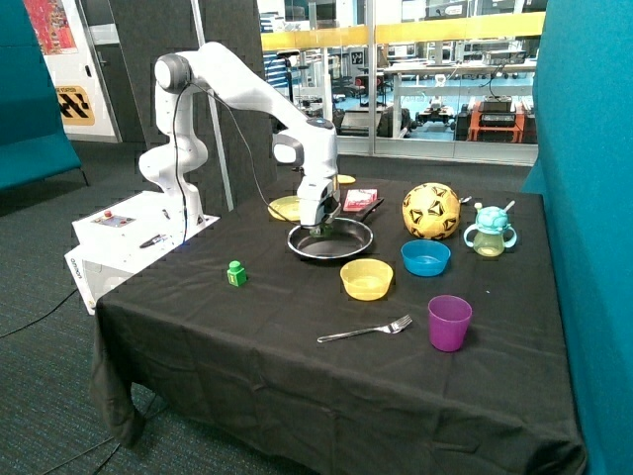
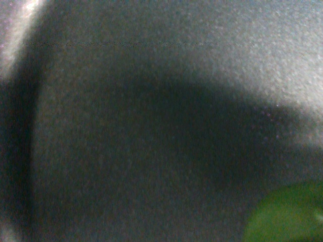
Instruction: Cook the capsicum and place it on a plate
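So the gripper (image 1: 320, 228) is down inside the round dark metal frying pan (image 1: 330, 240) on the black tablecloth (image 1: 247, 336), right at the capsicum (image 1: 321, 232), a small dark green lump. Can't tell if it's open or clamped on it. Up close the wrist view is all grainy grey pan surface with a smooth green curve (image 2: 290, 214) at one corner. The flat yellow plate (image 1: 284, 208) lies just behind the pan.
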Available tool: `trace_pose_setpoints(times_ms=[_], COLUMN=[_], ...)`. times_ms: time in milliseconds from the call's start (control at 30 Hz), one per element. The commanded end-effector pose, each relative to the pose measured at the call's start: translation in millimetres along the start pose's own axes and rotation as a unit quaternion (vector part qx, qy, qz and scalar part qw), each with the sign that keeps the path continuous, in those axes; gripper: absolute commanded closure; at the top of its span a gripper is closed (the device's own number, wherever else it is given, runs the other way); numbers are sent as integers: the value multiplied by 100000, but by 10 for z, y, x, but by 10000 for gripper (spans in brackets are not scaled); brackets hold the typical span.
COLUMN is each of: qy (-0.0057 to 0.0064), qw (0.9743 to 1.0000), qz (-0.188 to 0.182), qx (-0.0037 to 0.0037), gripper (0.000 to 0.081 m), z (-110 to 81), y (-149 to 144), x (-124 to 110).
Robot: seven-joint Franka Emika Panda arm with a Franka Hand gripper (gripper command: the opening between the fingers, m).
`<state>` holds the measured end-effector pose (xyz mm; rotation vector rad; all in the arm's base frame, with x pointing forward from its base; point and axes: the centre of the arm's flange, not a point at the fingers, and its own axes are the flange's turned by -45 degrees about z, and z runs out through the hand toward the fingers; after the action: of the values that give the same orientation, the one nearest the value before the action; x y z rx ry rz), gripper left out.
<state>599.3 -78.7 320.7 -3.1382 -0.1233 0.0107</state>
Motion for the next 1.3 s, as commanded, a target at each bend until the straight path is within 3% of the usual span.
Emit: trace_pose_setpoints(times_ms=[0, 67, 167, 267, 333, 1267], qy=[339, 339, 339, 339, 339, 340], qw=[99997, 99998, 99998, 99998, 99996, 99988], qz=[670, 550, 447, 597, 851, 1489], qx=[-59, -59, -59, -59, -58, -56], gripper=[808, 808, 445, 241, 171, 60], z=[163, 171, 182, 185, 183, 158], y=[-19, -30, -43, -36, -22, 101], x=[59, 54, 40, 25, 14, -64])
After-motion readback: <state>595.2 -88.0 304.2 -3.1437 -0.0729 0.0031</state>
